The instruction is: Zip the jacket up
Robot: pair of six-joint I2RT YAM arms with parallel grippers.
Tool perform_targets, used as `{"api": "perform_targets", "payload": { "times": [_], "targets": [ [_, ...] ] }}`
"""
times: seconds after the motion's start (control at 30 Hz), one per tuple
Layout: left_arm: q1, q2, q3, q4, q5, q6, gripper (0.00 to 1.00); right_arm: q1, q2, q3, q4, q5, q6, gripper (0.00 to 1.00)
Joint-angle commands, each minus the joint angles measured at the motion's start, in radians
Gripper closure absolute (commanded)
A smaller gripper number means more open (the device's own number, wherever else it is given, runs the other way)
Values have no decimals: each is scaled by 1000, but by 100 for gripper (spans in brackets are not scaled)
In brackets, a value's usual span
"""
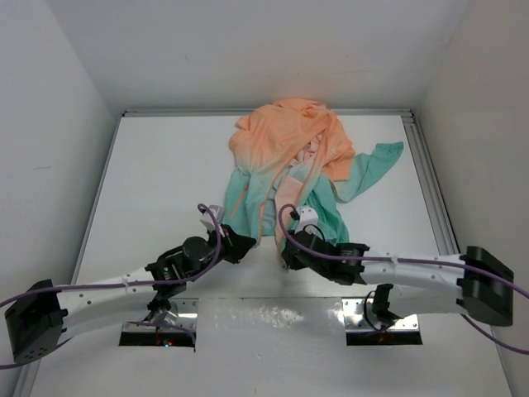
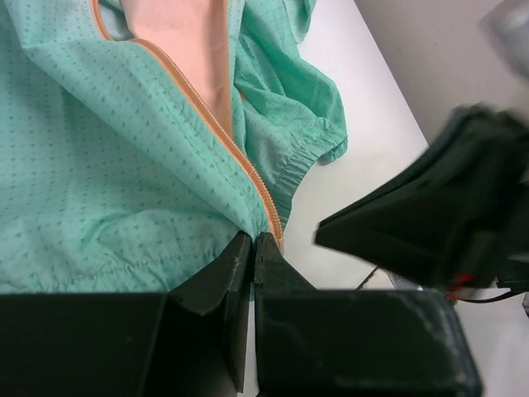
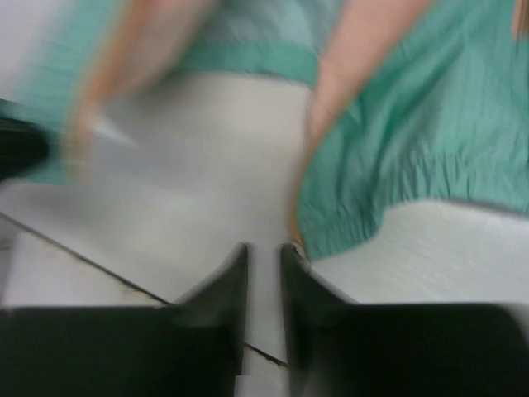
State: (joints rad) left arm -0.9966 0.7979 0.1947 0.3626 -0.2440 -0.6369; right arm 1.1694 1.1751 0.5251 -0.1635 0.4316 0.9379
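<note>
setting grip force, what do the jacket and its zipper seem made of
Jacket: thin matte woven fabric, likely light synthetic; it creases softly and gathers at the hem. Zipper: orange tape with fine teeth, possibly plastic; too small to confirm.

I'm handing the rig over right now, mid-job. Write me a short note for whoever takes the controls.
Left gripper: shut, pinching the soft peach-to-teal fabric jacket at its hem, at the lower end of the orange zipper edge.
Right gripper: open a little, nothing between its jaws. The other front edge's hem corner lies just beside it. That view is blurred.
Jacket: crumpled at the far middle of the white table, front open, pink lining showing.
Done: one side gripped.
To do: grip the other side, join the zipper ends, zip up.
</note>
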Motion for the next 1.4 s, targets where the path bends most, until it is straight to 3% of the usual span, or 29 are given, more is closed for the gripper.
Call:
{"api": "perform_targets", "payload": {
  "times": [0.0, 0.07, 0.17, 0.2, 0.23, 0.3, 0.43, 0.87, 1.37],
  "targets": [
    [7, -23, -11, 56, -15, 11, 100, -2, -107, 81, 70, 33, 16, 100],
    [7, -22, 11, 55, -26, 25, 100, -11, -158, 84, 151, 4, 45, 100],
    [7, -31, 23, 85, -52, 46, 100, -109, -175, 67, 307, -182, 126, 99],
    [7, -34, 40, 90, -58, 58, 100, -193, -167, 59, 347, -338, 159, 92],
    [7, -37, 51, 87, -61, 66, 100, -230, -155, 50, 399, -409, 189, 72],
    [7, -54, 64, 96, -72, 88, 100, -283, -105, 55, 489, -502, 236, 57],
    [7, -80, 81, 125, -80, 98, 100, -283, -65, 90, 498, -534, 234, 51],
    [7, -78, 62, 190, -28, 89, 100, -286, 12, 84, 590, -544, 282, 63],
    [7, -97, 31, 193, 29, 65, 100, -284, 37, -26, 815, -452, 334, 91]
  ]
}}
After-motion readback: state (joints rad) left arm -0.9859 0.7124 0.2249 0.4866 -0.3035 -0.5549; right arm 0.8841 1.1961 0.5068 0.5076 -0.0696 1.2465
